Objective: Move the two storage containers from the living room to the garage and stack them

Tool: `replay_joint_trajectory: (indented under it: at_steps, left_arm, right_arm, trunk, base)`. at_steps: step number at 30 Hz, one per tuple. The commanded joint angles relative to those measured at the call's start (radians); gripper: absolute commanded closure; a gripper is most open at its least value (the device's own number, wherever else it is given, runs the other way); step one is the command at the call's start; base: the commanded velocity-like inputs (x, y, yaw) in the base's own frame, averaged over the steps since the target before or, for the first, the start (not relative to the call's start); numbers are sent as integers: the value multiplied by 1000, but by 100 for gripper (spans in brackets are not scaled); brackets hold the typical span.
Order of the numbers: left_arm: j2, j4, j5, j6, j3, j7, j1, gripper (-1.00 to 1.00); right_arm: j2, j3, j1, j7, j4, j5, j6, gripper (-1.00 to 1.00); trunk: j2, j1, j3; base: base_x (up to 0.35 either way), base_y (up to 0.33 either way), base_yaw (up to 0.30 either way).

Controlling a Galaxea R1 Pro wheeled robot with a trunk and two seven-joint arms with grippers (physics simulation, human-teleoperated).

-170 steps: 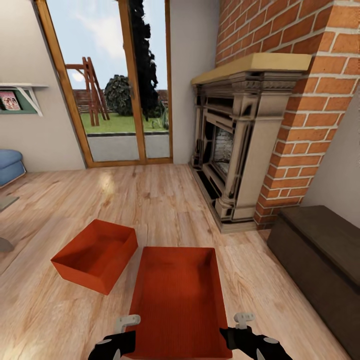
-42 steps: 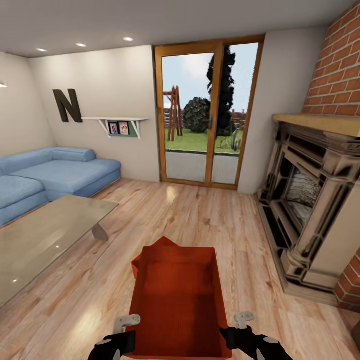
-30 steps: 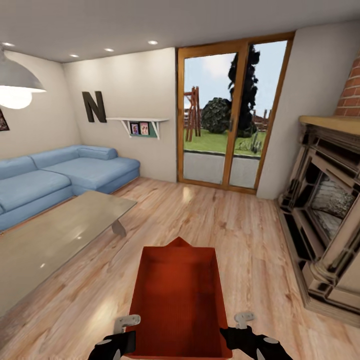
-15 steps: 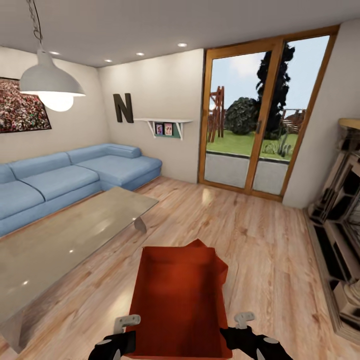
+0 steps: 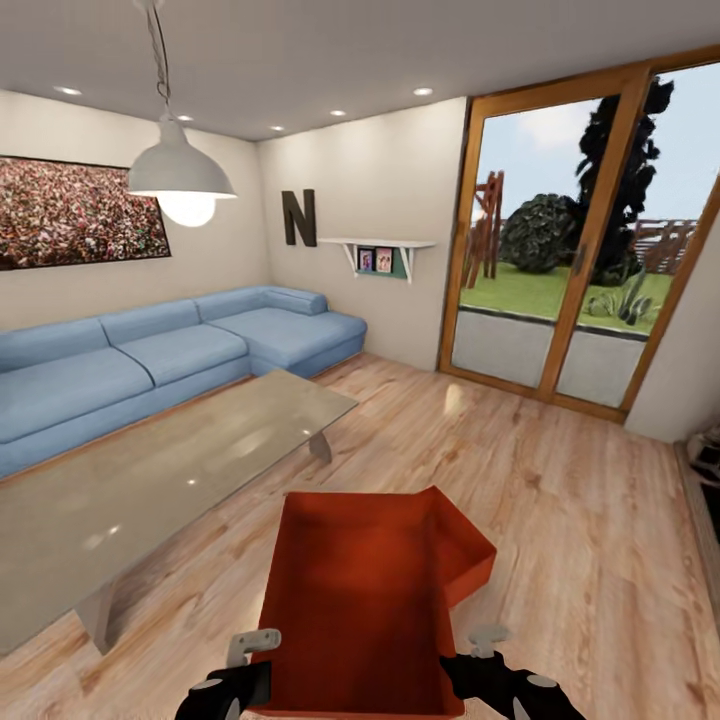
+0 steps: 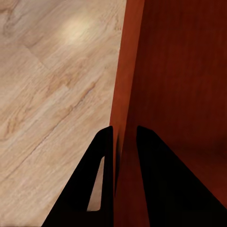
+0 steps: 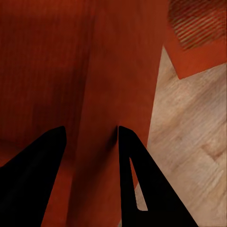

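I hold one orange-red storage container (image 5: 355,600) in front of me, above the living room's wood-plank floor (image 5: 560,500). My left gripper (image 5: 250,660) is shut on its left wall and my right gripper (image 5: 480,655) is shut on its right wall. In the left wrist view the gripper (image 6: 124,130) has one black finger on each side of the thin wall (image 6: 125,71). The right wrist view shows the gripper (image 7: 90,130) pinching the other wall (image 7: 118,71). The second storage container (image 5: 465,555) sits on the floor behind the held one, partly hidden; its corner (image 7: 198,38) also shows past my right gripper.
A glass coffee table (image 5: 170,470) stands at the left, with a blue corner sofa (image 5: 150,360) behind it. A pendant lamp (image 5: 180,180) hangs above them. The wood-framed glass door (image 5: 590,250) is at the back right, with open wood floor before it.
The camera has swung to the left: door and fireplace slid right, sofa and table came into view. The held container kept its place between my grippers. More of the second container shows at the right.
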Motion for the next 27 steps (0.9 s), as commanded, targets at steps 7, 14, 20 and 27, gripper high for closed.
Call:
replay_joint_trajectory:
  at_steps: [7,14,20,27]
  left_arm:
    - [-1,-2,-5,-12,-5,1,-1,100]
    - [0,-2,-4,-12,-5,0,-1,100]
    - [0,-3,-2,-12,-5,0,-1,100]
    - [2,-3,-3,-15,-5,0,-1,100]
  right_arm:
    - [0,6,0,26,1,3,10,100]
    - [0,6,0,25,1,3,10,100]
    - [0,6,0,25,1,3,10,100]
    - [0,6,0,25,1,3,10,100]
  trunk:
    - [48,-27,21]
    - [97,-54,43]
    - [132,-73,58]
    - [132,-73,58]
  base:
    - [0,0,300]
    - [0,0,300]
    - [0,0,300]
    - [0,0,300]
